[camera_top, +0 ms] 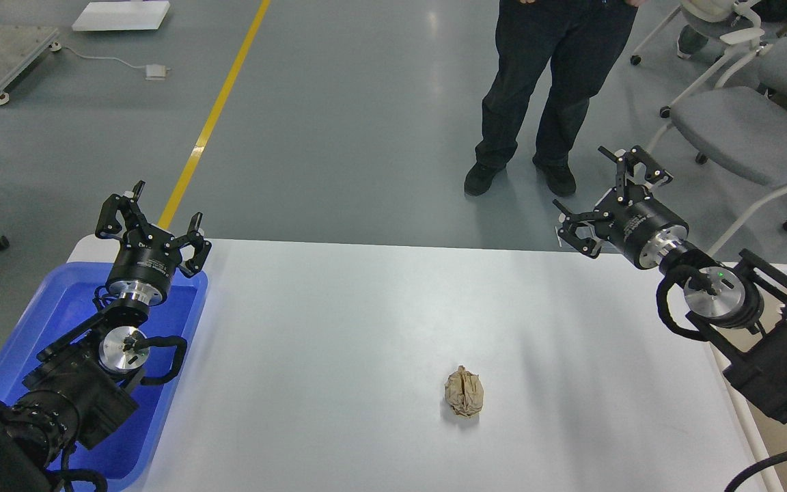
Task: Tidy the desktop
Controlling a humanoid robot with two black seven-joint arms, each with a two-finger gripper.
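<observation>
The white desktop (339,321) fills the middle of the head view. A crumpled brown paper ball (464,391) lies on it, right of centre toward the front. My left gripper (151,219) is open and empty above the far end of the blue tray (45,314), far left of the ball. My right gripper (602,195) is open and empty, raised over the desktop's far right edge, well behind and right of the ball.
A cream-white bin (752,437) stands at the desktop's right edge, mostly behind my right arm. A person (544,89) stands beyond the far edge. Grey wheeled chairs (742,130) stand at the back right. A yellow line (219,102) runs across the floor.
</observation>
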